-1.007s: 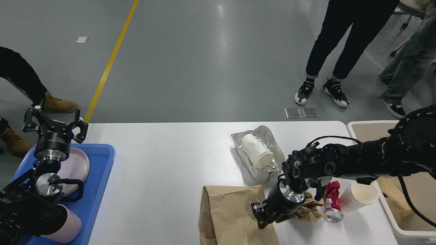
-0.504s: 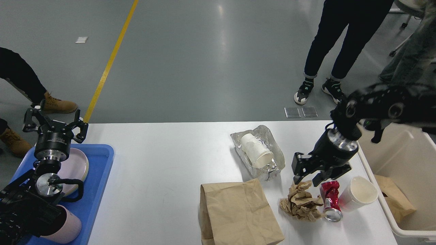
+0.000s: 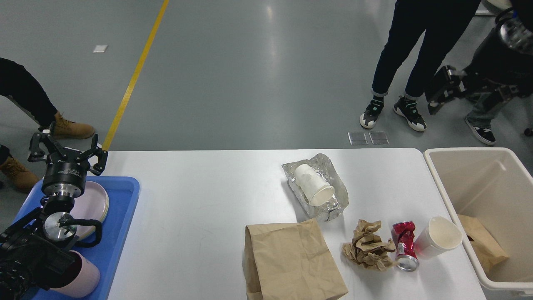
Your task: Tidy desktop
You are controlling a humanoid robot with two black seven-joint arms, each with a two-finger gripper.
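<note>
The white desktop (image 3: 200,208) carries litter on its right half: a flat brown paper bag (image 3: 291,262), a crumpled brown paper wad (image 3: 368,246), a crushed red can (image 3: 404,246), a white paper cup (image 3: 439,239) standing upright, and a crumpled foil tray (image 3: 333,185) with another white cup (image 3: 313,186) lying in it. My left gripper (image 3: 66,151) is open and empty above the far end of the blue tray. My right gripper (image 3: 440,89) is raised high at the upper right, beyond the table's far edge, open and empty.
A beige bin (image 3: 441,183) stands off the table's right end with a brown paper bag (image 3: 483,246) inside. A blue tray (image 3: 123,216) at the left holds pink plates (image 3: 93,204) and a pink cup (image 3: 85,279). People's legs stand behind the table.
My right arm has swung up and back to the right, from over the paper bag and wad to high beyond the table's far edge. The litter and my left arm have not moved.
</note>
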